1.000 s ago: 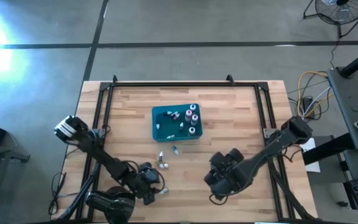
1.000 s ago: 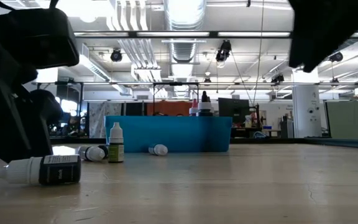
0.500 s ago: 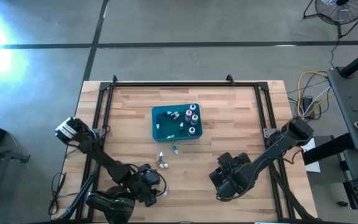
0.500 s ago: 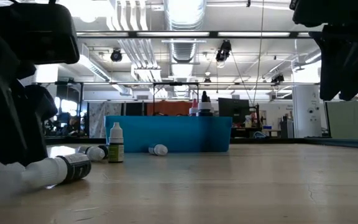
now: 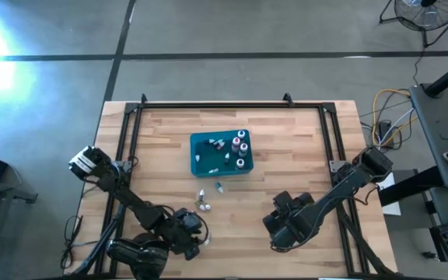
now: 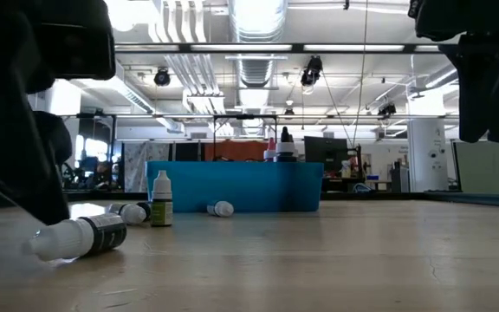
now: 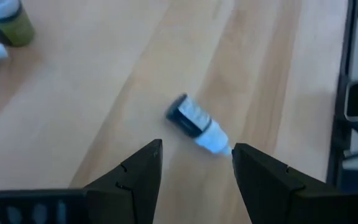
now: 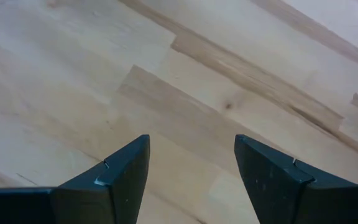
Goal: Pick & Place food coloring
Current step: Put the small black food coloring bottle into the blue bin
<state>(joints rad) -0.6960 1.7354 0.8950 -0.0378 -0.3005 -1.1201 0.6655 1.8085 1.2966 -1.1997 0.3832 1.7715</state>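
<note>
A dark food coloring bottle with a white cap lies on its side on the wood near the table's near edge. My left gripper hovers open just over it. Its fingertips stand either side of the cap end without touching. Four more small bottles lie or stand loose between this one and the teal bin. Several others stand inside the bin. My right gripper hangs open over bare wood at the near right.
The teal bin sits mid-table, open side up. A green-bodied bottle stands beyond the left gripper. A black metal frame runs round the tabletop. Bare wood lies under the right gripper.
The dark bottle by my left gripper has turned about on the table, its cap end swinging toward the near edge. My left gripper has rolled at the wrist and stayed open. My right gripper has come down and shifted toward the table's right edge, rolling as it went, still open.
</note>
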